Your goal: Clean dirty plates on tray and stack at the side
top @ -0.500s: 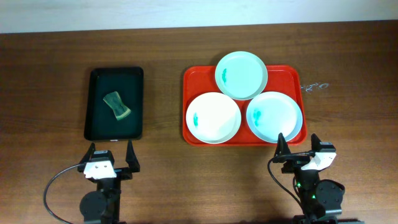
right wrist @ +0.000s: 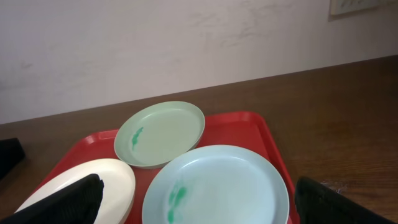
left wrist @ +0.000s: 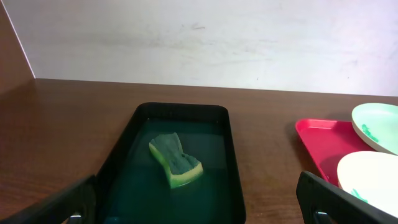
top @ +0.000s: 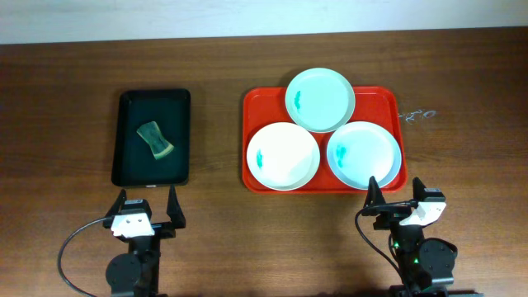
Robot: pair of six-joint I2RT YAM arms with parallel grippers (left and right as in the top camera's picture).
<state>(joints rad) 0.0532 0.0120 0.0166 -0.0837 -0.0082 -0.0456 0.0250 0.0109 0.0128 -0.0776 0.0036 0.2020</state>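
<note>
My left pincer (top: 148, 202) and right pincer (top: 394, 193) gape empty; I'd centre the left squarely over the sponge (top: 154, 139) first.

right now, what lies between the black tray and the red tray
Nothing: the overhead view shows bare table between the black tray and red tray.

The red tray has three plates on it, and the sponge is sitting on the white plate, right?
Not quite. The three plates are on the red tray, but the sponge is not on the white plate. It lies in the black tray, off to the side and away from the plates. The overhead view shows this clearly.
</note>
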